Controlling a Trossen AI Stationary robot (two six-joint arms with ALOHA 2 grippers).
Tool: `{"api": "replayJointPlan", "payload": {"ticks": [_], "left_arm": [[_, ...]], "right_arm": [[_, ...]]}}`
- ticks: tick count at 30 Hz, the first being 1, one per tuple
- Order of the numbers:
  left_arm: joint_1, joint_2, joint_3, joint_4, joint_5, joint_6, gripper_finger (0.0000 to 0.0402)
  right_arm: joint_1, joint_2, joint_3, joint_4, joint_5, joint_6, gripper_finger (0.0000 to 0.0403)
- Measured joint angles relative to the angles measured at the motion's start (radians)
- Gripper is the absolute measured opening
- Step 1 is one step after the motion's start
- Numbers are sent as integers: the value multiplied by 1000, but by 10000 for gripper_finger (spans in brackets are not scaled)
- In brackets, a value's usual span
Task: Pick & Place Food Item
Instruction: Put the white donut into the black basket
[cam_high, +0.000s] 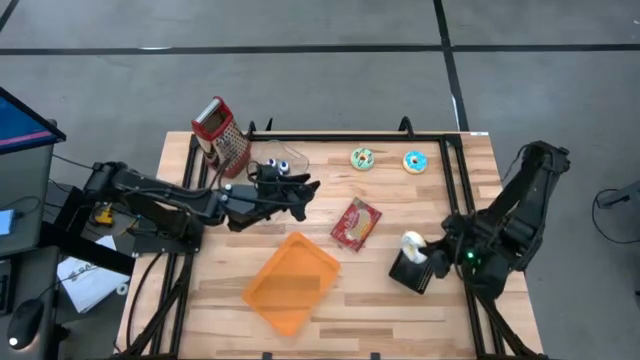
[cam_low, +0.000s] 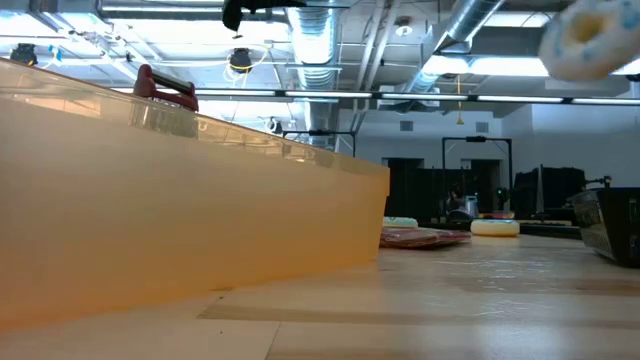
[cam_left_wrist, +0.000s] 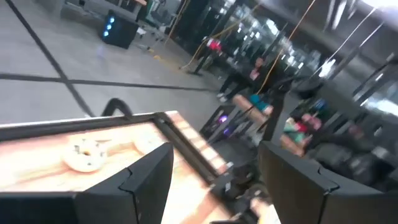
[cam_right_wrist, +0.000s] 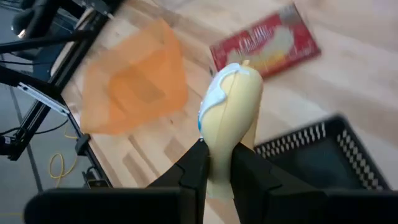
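My right gripper (cam_high: 418, 252) is shut on a donut (cam_right_wrist: 229, 118) with a yellow body and white-and-blue icing, above a black wire basket (cam_high: 412, 273) at the table's right. The low view shows this donut (cam_low: 585, 40) high above the table. Two more iced donuts (cam_high: 362, 158) (cam_high: 414, 161) lie flat near the far edge, and a red food packet (cam_high: 356, 222) lies flat mid-table. My left gripper (cam_high: 305, 195) hovers open and level left of the packet, with nothing between its fingers (cam_left_wrist: 149, 177). My right gripper pinches the donut's rim (cam_right_wrist: 217, 163) between its two fingers, with the donut edge-on in the wrist view. The fingers slant down from the table's right side. The donut is lifted clear of the table, over the basket's edge (cam_right_wrist: 298, 140).
An orange tray (cam_high: 290, 282) lies near the front, left of centre, and fills the low view's left (cam_low: 180, 220). A red-handled metal grater (cam_high: 222, 130) stands at the far left. A black frame rail (cam_high: 350, 137) borders the far and right sides.
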Motion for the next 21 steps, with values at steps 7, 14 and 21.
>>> {"api": "replayJointPlan", "payload": {"ticks": [7,14,21], "left_arm": [[-4,-2,-48,87,11,-27,231],[-15,-2,-48,102,12,-27,231],[-20,-2,-48,130,12,-34,231]], "right_arm": [[116,1,-113,8,4,249,54],[219,0,-216,10,42,450,57],[214,0,-321,129,54,459,71]]}}
